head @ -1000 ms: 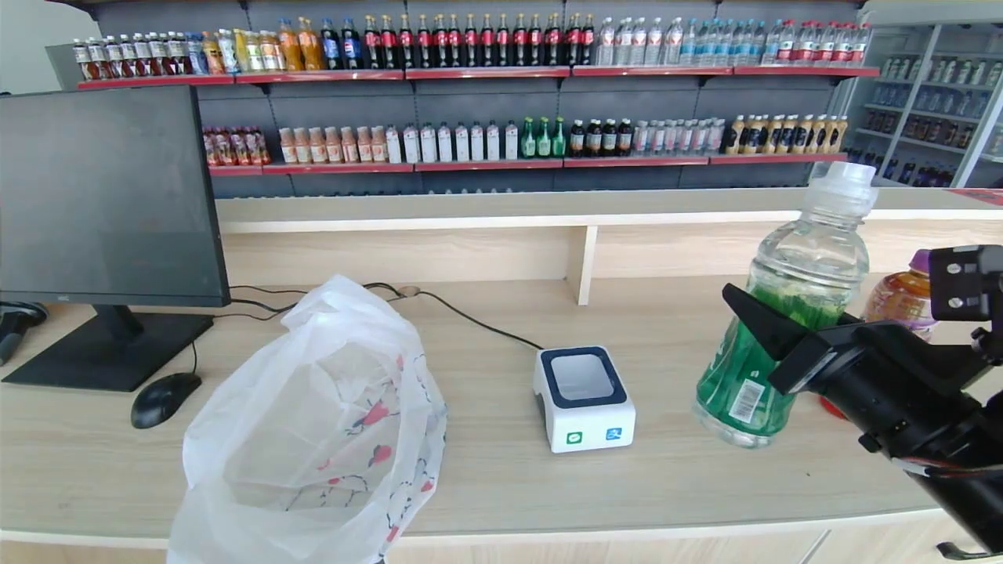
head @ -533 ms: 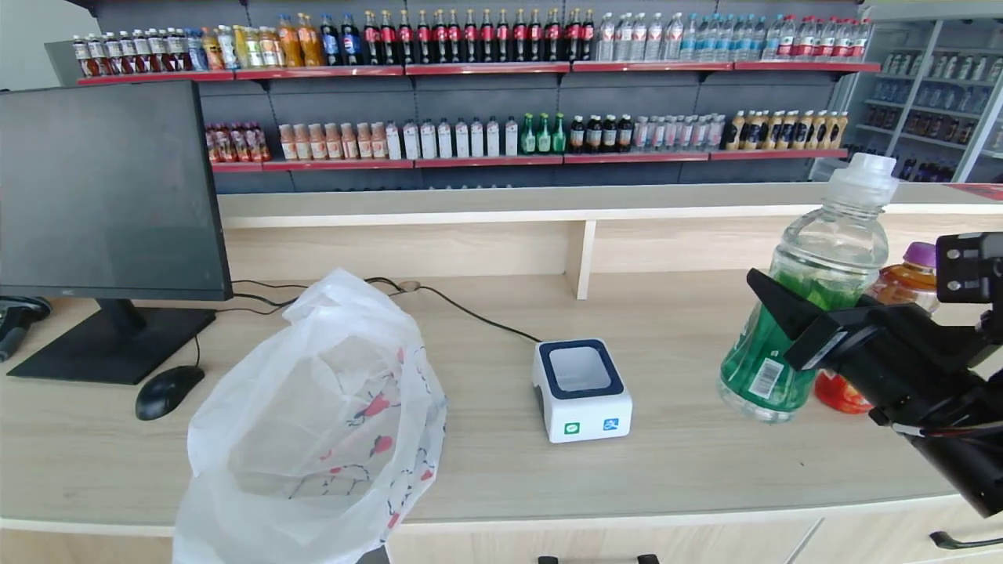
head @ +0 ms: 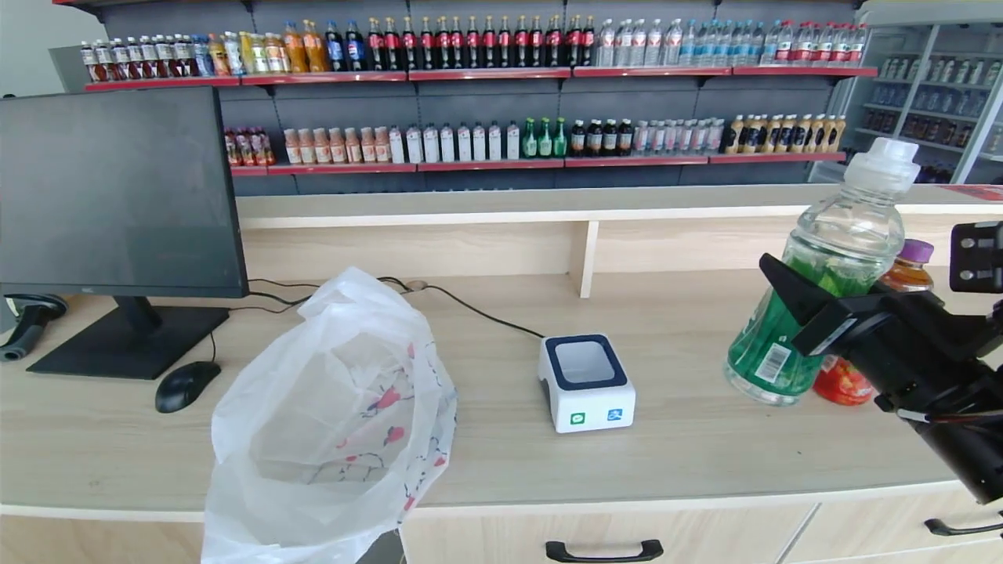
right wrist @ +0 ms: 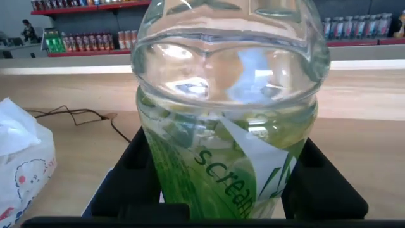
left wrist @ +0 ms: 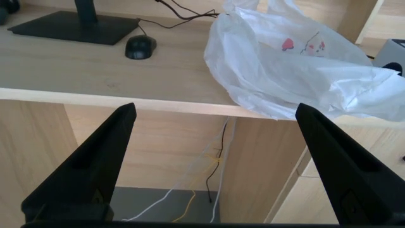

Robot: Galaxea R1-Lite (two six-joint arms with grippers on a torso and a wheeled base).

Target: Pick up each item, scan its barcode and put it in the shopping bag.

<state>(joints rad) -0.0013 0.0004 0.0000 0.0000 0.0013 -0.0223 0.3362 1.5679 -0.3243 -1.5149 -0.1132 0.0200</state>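
Right claw (head: 823, 305) clamped on green bottle (head: 850, 227), frame right | left claw (left wrist: 216, 114) apart | you hold it right of centre scanner (head: 586, 381), barcode facing head camera.

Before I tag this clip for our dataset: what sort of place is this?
Most likely a small shop's checkout. Shelves of bottled drinks line the back wall, a scanner and monitor sit on the counter, and a bag stands open.
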